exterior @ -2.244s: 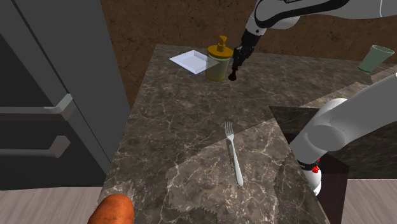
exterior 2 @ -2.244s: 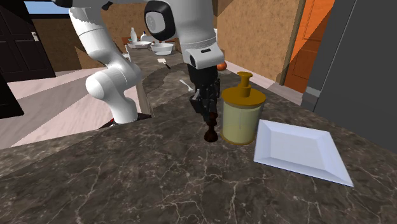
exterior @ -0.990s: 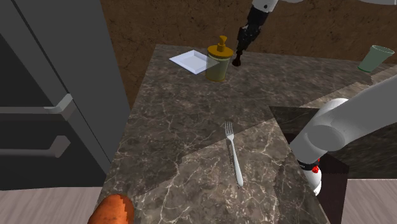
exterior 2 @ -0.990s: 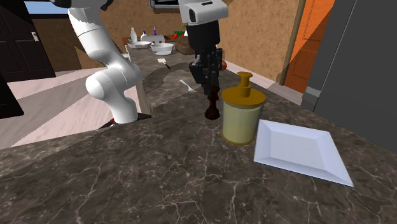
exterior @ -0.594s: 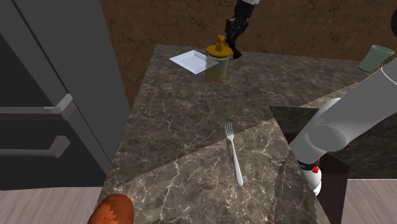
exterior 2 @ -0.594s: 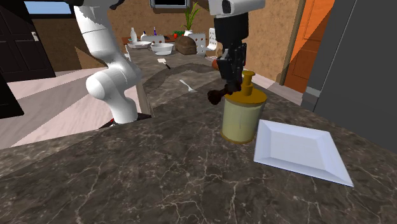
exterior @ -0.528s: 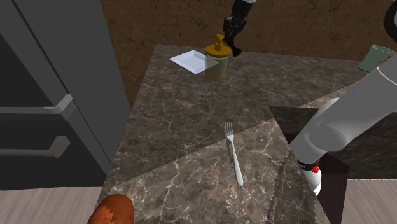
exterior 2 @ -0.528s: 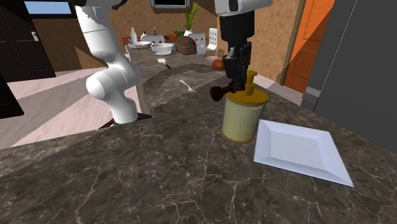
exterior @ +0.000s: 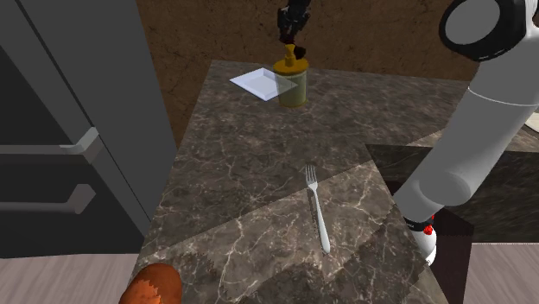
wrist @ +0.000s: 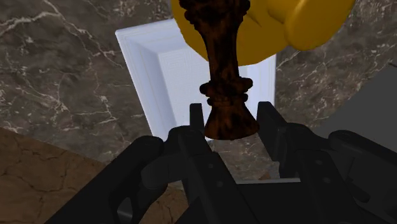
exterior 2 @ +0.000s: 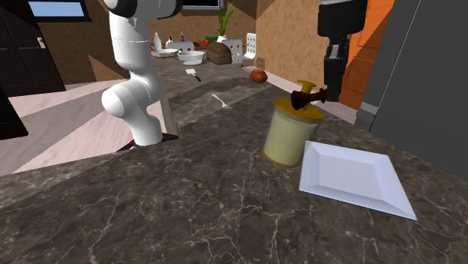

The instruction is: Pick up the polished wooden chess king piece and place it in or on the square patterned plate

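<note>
On the far end of the marble counter (exterior: 250, 173) a white square plate (exterior: 256, 81) is seen, with a yellow-lidded jar (exterior: 293, 86) just to its right. The dark brown chess king (exterior 2: 308, 97) is clasped between the fingers of the gripper (wrist: 231, 116) and held tilted in the air above the jar's lid.

Dk brown king (wrist: 219, 70), plain wht plate (wrist: 167, 83)

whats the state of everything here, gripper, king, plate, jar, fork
gripper: shut on the chess king
chess king: held off the counter, tipped nearly sideways by the top of the jar
plate: flat on the counter, nothing on it
jar: tilted, yellow lid on
fork: lying flat on the counter
</note>
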Available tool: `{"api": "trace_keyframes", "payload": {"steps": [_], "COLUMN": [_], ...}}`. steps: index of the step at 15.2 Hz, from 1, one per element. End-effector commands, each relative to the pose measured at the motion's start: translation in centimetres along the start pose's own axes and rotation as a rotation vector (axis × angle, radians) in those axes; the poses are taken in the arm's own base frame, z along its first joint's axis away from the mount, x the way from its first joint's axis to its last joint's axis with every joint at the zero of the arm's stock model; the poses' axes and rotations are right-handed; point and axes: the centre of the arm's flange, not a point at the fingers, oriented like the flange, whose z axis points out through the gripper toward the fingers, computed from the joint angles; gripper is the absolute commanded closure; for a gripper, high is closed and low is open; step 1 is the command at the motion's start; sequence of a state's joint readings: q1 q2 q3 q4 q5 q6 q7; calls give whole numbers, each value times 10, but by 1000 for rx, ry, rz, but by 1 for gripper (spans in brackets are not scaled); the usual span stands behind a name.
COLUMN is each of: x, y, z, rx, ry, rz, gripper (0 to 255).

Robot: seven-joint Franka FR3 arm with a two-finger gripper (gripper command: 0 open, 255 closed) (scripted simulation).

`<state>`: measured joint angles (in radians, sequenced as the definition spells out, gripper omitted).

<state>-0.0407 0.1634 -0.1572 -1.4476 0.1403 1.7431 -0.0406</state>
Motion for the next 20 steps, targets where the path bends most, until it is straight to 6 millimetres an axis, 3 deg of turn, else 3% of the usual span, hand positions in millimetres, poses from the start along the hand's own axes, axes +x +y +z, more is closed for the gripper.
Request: {"api": "trace_keyframes", "payload": {"steps": [1, 4, 20], "x": [25, 71, 59], "y": [-9, -24, -15], "z": [4, 4, 87], "rx": [0, 0, 0], "ry": [1, 1, 1], "rz": [0, 0, 0], "gripper": [255, 255, 255]}}
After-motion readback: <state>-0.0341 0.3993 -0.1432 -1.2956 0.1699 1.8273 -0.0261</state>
